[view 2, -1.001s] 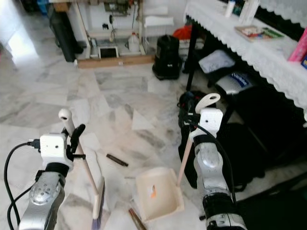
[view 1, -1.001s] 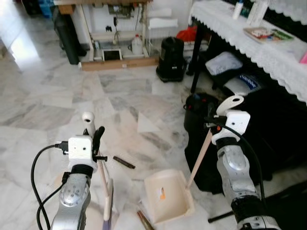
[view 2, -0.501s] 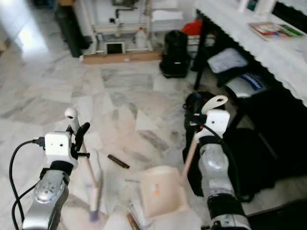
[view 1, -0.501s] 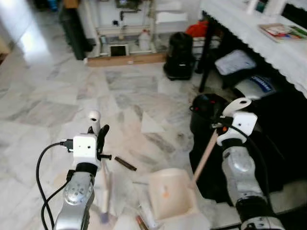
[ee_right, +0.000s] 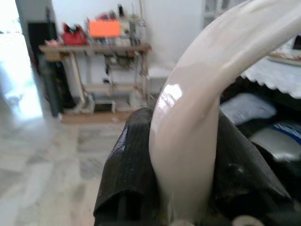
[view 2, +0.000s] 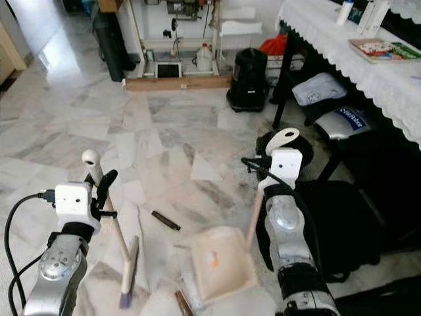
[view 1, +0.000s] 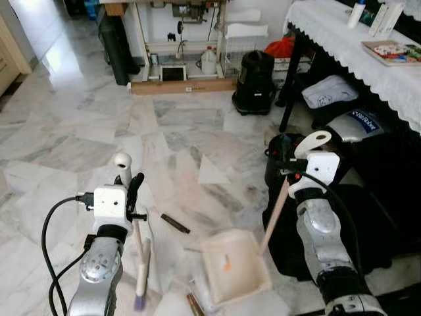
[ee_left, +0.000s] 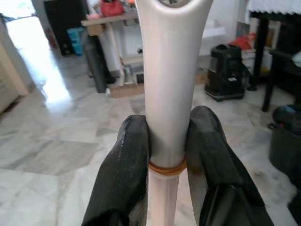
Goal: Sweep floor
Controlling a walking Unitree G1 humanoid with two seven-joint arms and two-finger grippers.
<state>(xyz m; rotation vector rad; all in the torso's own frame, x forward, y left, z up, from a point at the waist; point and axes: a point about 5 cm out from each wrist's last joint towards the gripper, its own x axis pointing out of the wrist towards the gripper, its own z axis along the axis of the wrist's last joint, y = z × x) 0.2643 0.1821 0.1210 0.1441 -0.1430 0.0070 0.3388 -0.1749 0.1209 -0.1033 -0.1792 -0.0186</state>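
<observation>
My left gripper [view 1: 132, 189] is shut on the pale broom handle [ee_left: 168, 94] just below its looped top. The broom head [view 1: 141, 275] rests on the marble floor in front of me. My right gripper [view 1: 290, 167] is shut on the dustpan's curved cream handle [ee_right: 188, 122]. The cream dustpan [view 1: 235, 266] sits on the floor between my arms, with a small orange scrap inside. A dark stick [view 1: 175, 223] lies between broom and pan. A second brown stick [view 1: 194, 304] lies near the pan's front left corner, beside pale litter.
A black bag [view 1: 281, 150] stands right behind my right arm, with dark bundles under the white-clothed table [view 1: 342, 36] and its black leg [view 1: 290, 85]. A black vacuum [view 1: 255, 82] and a sewing table [view 1: 177, 39] stand at the back. Open marble floor spreads to the left.
The whole picture shifted as my head camera moved. The broom head drifted slightly left; the dustpan and my left grip stayed put.
</observation>
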